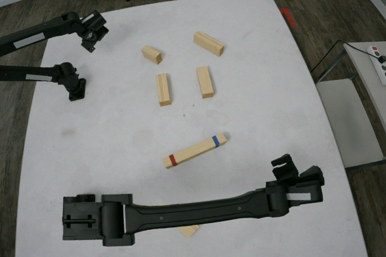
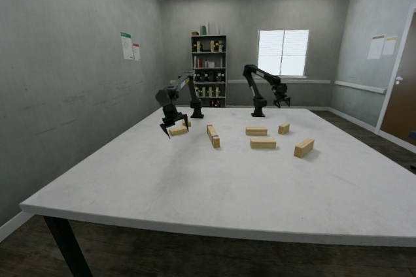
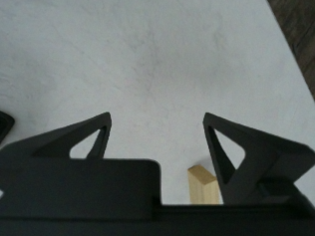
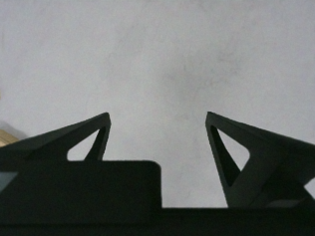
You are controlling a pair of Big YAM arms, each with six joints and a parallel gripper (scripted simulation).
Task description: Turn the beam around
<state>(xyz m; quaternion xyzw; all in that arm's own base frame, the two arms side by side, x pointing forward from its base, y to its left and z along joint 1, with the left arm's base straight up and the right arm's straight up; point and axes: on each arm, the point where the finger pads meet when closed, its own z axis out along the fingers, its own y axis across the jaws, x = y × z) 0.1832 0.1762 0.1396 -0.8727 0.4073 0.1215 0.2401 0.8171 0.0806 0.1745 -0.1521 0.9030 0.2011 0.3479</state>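
The beam (image 1: 193,151) (image 2: 211,135) lies slantwise on the table, away from the bearers. Its red-banded end is nearer the arm bases and its blue-banded end is farther. Two bearers (image 1: 162,89) (image 1: 204,82) (image 2: 256,130) (image 2: 263,143) lie roughly parallel with a gap between them; nothing rests on them. My right gripper (image 1: 298,171) (image 2: 178,134) (image 4: 157,117) is open and empty above the table, beyond the beam's blue end. My left gripper (image 1: 99,40) (image 2: 283,105) (image 3: 157,117) is open and empty, raised near the table's far left corner in the top view.
A short block (image 1: 151,54) (image 2: 283,128) and a longer block (image 1: 208,43) (image 2: 304,147) lie beyond the bearers. Another block (image 1: 189,230) is partly hidden under the right arm. The exterior view shows two blocks (image 2: 178,130) (image 2: 186,123) near the right gripper.
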